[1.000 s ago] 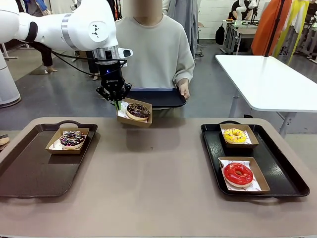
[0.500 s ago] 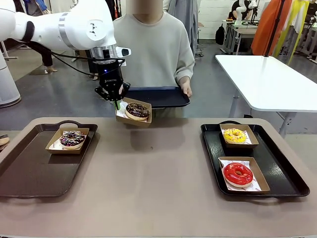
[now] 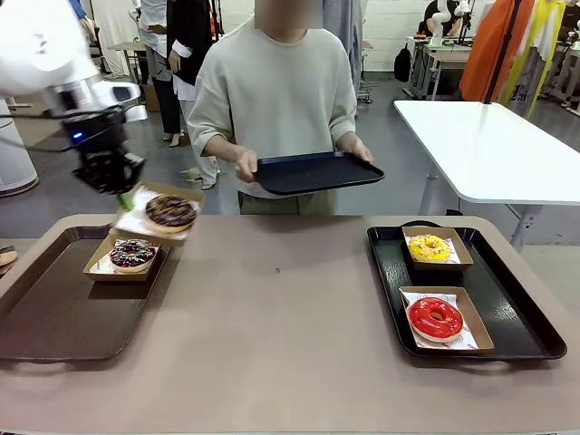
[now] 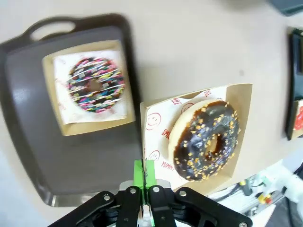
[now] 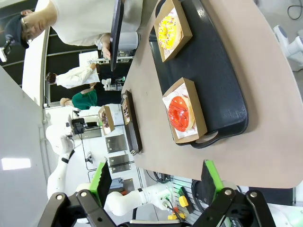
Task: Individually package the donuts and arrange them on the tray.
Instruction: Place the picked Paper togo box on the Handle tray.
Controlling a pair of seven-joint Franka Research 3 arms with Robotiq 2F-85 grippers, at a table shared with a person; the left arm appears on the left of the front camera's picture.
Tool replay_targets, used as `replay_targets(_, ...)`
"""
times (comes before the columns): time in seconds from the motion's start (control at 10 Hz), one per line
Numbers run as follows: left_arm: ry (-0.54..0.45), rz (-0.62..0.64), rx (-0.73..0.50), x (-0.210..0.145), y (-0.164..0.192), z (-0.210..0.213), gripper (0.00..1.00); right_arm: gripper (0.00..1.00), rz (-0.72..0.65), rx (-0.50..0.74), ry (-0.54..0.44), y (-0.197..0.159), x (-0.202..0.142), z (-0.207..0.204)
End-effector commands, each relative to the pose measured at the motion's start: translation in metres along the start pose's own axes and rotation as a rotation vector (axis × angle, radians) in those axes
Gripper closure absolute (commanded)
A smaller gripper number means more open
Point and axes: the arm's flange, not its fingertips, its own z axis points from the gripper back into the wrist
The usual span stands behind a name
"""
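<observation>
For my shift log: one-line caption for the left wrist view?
Left pincer shut on chocolate donut's box, above brown tray holding drizzled donut.

You see the left arm (image 3: 41,41) in glossy white with a black wrist, a blue light, and a black end effector (image 4: 143,176) with green pads (image 4: 138,171). The person (image 3: 276,100) wears a pale grey sweatshirt.

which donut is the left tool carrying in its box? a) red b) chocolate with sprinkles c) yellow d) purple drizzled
b: the left tool is shut on the edge of a box holding the chocolate donut, lifted above the left tray.
</observation>
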Motion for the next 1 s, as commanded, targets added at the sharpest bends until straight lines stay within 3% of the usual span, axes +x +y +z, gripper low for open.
replay_targets(0.0,-0.059,-0.027,0.032,-0.023,0.034,-0.018,0.99,0.0,0.0,0.008,0.001,-0.001,-0.001,0.0)
replay_targets(0.4,-0.011,0.05,-0.028,-0.044,0.095,-0.043,0.99,0.0,0.0,0.008,0.001,-0.001,-0.001,0.0)
replay_targets(0.9,0.009,0.068,-0.001,-0.043,0.098,-0.047,0.99,0.0,0.0,0.008,0.001,-0.001,-0.001,0.0)
